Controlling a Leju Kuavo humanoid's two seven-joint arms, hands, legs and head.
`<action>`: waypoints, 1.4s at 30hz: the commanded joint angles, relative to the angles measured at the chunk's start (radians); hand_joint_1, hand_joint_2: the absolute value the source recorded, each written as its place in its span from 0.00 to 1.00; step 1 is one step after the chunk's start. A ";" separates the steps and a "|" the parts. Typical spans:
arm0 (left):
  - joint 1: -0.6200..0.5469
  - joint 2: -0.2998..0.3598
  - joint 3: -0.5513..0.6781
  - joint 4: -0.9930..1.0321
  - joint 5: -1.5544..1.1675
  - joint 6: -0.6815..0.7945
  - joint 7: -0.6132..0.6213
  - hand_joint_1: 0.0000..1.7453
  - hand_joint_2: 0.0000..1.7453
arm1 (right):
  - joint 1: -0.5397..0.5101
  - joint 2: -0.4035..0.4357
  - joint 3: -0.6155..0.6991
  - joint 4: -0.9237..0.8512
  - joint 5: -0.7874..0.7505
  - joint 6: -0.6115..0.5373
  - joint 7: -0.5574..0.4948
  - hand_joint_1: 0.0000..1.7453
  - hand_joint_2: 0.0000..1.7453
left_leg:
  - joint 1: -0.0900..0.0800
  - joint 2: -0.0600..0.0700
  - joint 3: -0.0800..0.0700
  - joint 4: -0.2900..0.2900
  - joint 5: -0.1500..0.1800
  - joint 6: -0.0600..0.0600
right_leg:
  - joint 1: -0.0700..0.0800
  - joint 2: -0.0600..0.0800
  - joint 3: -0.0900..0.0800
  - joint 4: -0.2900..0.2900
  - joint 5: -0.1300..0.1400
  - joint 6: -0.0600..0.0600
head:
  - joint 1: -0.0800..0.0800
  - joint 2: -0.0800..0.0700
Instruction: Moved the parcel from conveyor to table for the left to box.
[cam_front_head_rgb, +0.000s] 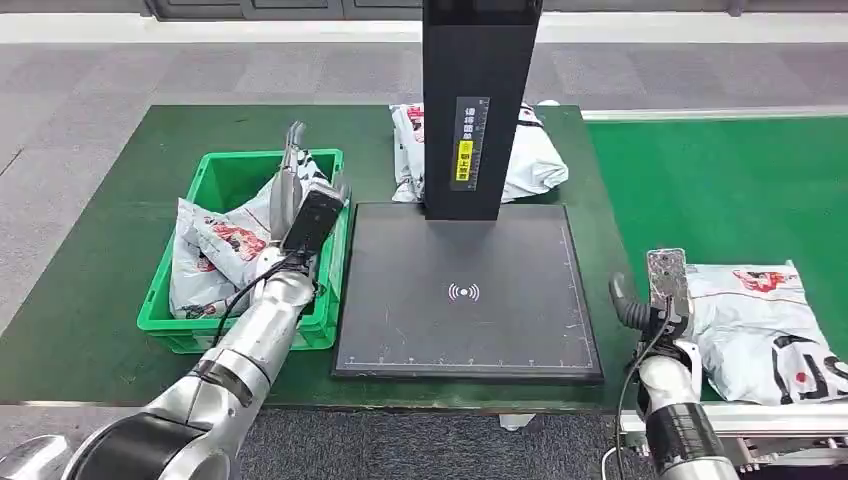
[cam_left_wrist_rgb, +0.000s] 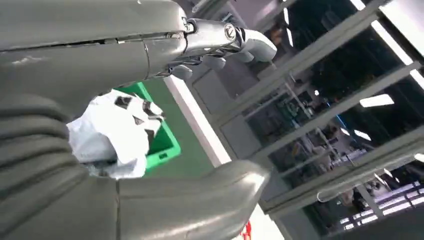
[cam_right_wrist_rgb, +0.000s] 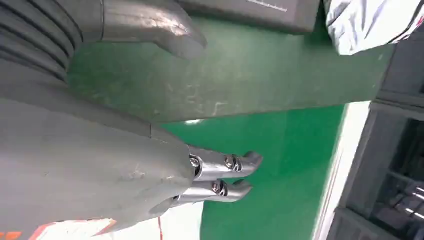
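Your left hand: raised over the green bin, fingers straight and apart, holding nothing. The bin sits on the green table and contains white bagged parcels.

Your right hand: fingers extended, released, just beside the parcel, at its left edge; you cannot tell whether they touch. That parcel lies on the green conveyor, at your right.

Black scanner plate: centre of the table, with a black post at its back.

Another white parcel: behind the post, on the table.
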 joint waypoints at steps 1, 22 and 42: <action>-0.006 -0.103 -0.145 0.088 0.123 -0.219 0.038 0.00 1.00 | -0.023 -0.092 -0.216 0.143 0.158 -0.112 0.070 0.00 1.00 | 0.000 -0.002 0.003 -0.001 0.000 0.001 | 0.001 -0.009 0.005 -0.002 -0.001 0.000 | 0.000 0.000; 0.001 -0.090 -0.348 0.195 0.392 -0.190 -0.035 0.00 1.00 | -0.126 -0.240 -0.266 0.571 0.337 0.067 0.175 0.00 1.00 | -0.002 0.003 0.004 -0.001 -0.003 0.003 | -0.001 -0.005 0.006 -0.004 -0.002 0.002 | 0.000 0.000; 0.006 -0.055 -0.358 0.195 0.423 -0.221 -0.059 0.00 1.00 | -0.130 -0.255 0.099 0.533 0.508 0.601 0.172 1.00 1.00 | 0.000 0.005 0.006 0.000 -0.003 0.004 | 0.001 -0.001 0.009 -0.005 0.000 0.003 | 0.000 0.000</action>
